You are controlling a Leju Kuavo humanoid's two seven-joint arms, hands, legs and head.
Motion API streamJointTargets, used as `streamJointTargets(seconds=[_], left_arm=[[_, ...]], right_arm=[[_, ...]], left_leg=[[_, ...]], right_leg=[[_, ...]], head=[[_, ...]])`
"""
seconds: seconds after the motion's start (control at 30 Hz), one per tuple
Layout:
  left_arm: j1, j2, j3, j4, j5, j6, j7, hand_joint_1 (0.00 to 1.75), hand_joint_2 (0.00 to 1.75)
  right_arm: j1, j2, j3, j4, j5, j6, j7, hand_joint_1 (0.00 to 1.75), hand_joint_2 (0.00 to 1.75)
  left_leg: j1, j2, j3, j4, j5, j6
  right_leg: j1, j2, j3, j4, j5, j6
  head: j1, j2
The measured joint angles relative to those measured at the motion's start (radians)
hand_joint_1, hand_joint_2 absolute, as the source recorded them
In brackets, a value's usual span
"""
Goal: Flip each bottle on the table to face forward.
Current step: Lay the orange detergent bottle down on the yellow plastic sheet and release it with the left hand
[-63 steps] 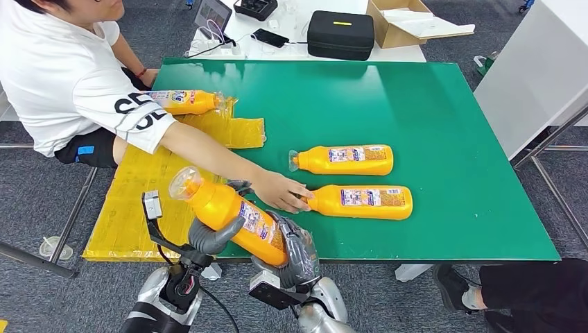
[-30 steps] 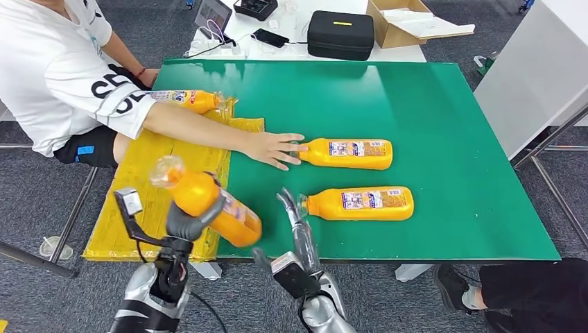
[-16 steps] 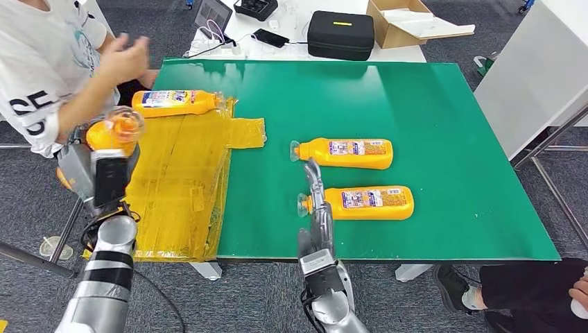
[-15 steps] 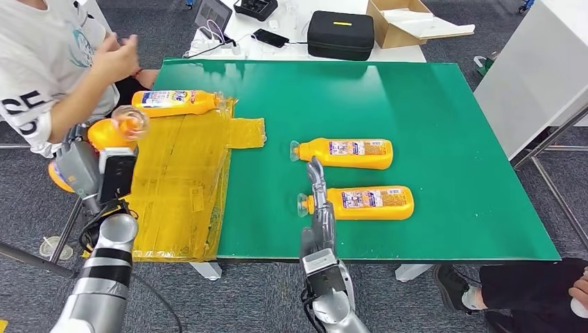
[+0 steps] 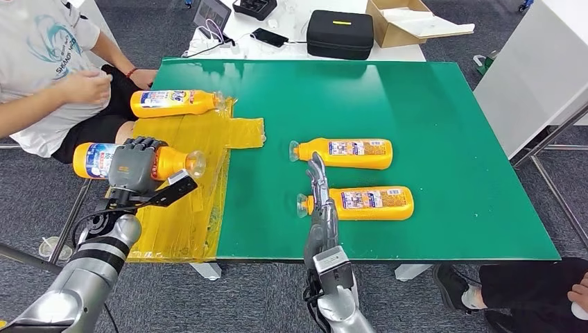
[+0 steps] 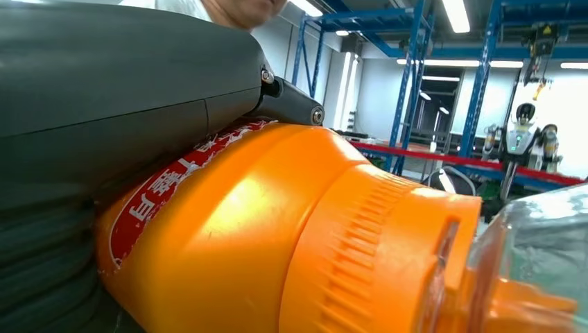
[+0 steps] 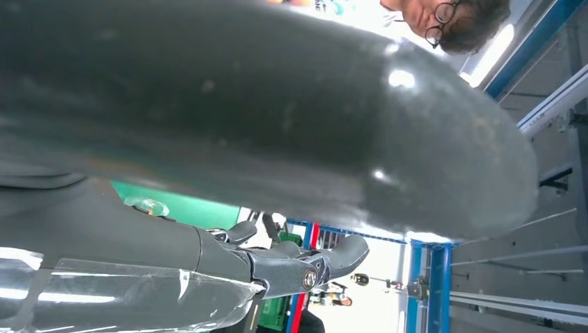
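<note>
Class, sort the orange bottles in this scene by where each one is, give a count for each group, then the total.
Lying on the green table: 2, far bottle and near bottle
Lying on the yellow sheet: 1, back bottle
Held in the left robot hand: 1, held bottle
Total: 4

No text on the bottle labels is legible.
</note>
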Motion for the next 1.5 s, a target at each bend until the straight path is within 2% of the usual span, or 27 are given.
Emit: streamJointTargets(seconds=[0.23,0.4,0.73,0.77,0.87,0.9,0.97,1.1,1.5], left_arm=[[-0.008,0.01,-0.016,0.023,-0.008,-0.03,0.0,1.75,1.75],[-0.013,0.029,-0.072,0.074,0.023,-0.286,-0.041,1.75,1.75],[0.042,0.027,-0.077,0.088,0.132,-0.351,-0.092,1.74,1.75],[0.044,0.027,-0.078,0.088,0.139,-0.355,-0.095,1.41,1.75],[0.048,0.025,-0.078,0.088,0.158,-0.368,-0.102,0.12,1.75],[0.051,0.024,-0.078,0.088,0.166,-0.377,-0.104,0.02,1.75],[0.058,0.022,-0.078,0.088,0.178,-0.397,-0.108,0.0,1.75],[0.07,0.017,-0.079,0.088,0.182,-0.418,-0.108,0.0,0.0],[0.085,0.017,-0.095,0.084,0.205,-0.431,-0.094,0.0,0.0]], right_arm=[[-0.002,0.0,0.0,0.0,0.001,0.006,0.0,0.0,0.0],[-0.004,0.0,-0.002,0.016,0.014,0.049,0.0,0.0,0.0],[-0.014,0.009,-0.008,0.062,0.028,0.079,0.0,0.0,0.0],[-0.014,0.011,-0.008,0.066,0.029,0.081,0.0,0.0,0.0],[-0.016,0.015,-0.01,0.078,0.031,0.086,0.0,0.0,0.0],[-0.017,0.016,-0.01,0.081,0.032,0.087,0.0,0.0,0.0],[-0.019,0.018,-0.011,0.087,0.033,0.089,0.0,0.0,0.0],[-0.021,0.021,-0.014,0.101,0.033,0.095,0.0,0.0,0.0],[-0.022,0.049,-0.063,0.125,-0.02,0.049,0.018,0.0,0.0]], left_leg=[[0.0,0.0,0.0,0.0,0.0,0.0],[0.0,0.0,0.0,0.0,0.0,0.0],[0.0,0.0,0.0,0.0,0.0,0.0],[0.0,0.0,0.001,0.0,0.0,0.0],[0.0,-0.001,0.002,0.0,0.0,0.0],[0.0,-0.001,0.002,0.0,0.0,0.0],[0.0,-0.001,0.003,0.0,0.0,0.0],[0.0,-0.001,0.003,0.0,0.0,0.0],[0.0,-0.002,0.005,0.0,0.001,0.0]], right_leg=[[0.0,0.0,0.0,0.0,0.0,0.0],[0.0,0.0,0.0,0.0,0.0,0.0],[0.0,0.0,0.001,0.0,0.0,0.0],[0.0,0.0,0.001,0.0,0.0,0.0],[0.0,0.0,0.003,0.0,0.0,0.0],[0.0,0.0,0.003,0.0,0.0,0.0],[0.0,0.0,0.003,0.0,0.0,0.0],[0.0,0.0,0.004,0.0,0.0,0.0],[0.0,-0.001,0.007,0.0,0.0,0.0]], head=[[0.0,0.0],[0.0,0.0],[0.0,0.0],[0.0,0.0],[0.0,0.0],[0.0,0.0],[0.0,0.0],[0.0,0.0],[0.0,0.0]])
